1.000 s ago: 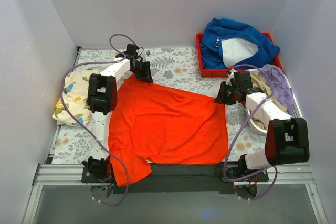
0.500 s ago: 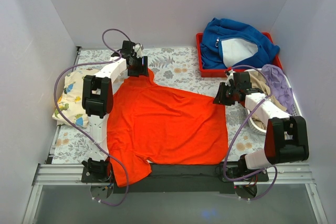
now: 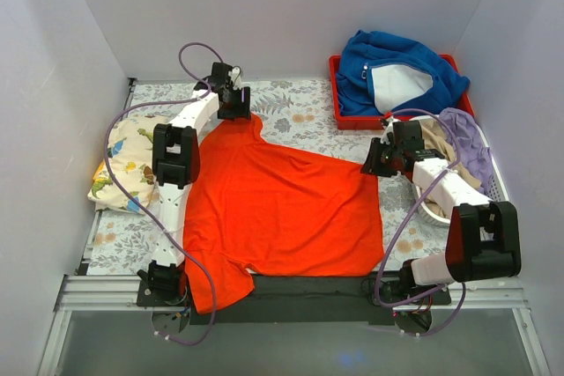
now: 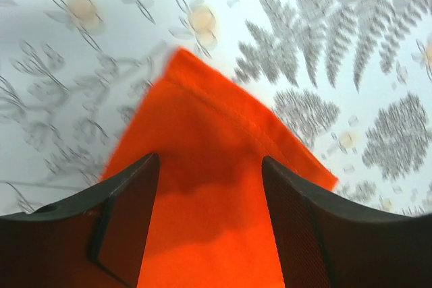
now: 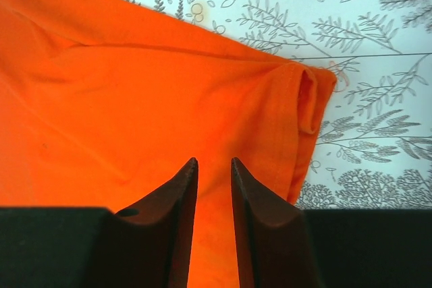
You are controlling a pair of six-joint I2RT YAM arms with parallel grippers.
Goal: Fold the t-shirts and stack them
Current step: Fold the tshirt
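Note:
The orange-red t-shirt [image 3: 282, 209] lies spread flat in the middle of the table, one sleeve pointing toward the far left. My left gripper [image 3: 231, 105] hovers over that sleeve [image 4: 209, 119] with its jaws wide apart [image 4: 209, 158] and nothing held. My right gripper [image 3: 374, 163] is over the shirt's far right corner [image 5: 307, 99]; its fingers [image 5: 214, 161] stand a little apart above the flat cloth. The cream dinosaur t-shirt [image 3: 123, 160] lies folded at the left edge.
A red tray [image 3: 336, 94] at the back right holds a thick blue garment [image 3: 397, 72]. A white basket [image 3: 432, 213] by the right arm carries purple cloth [image 3: 467, 143] and beige cloth. The tablecloth has a grey leaf print [image 3: 300, 112].
The left gripper opened and let go of the sleeve after drawing it out toward the far left. The right gripper stayed at the right corner.

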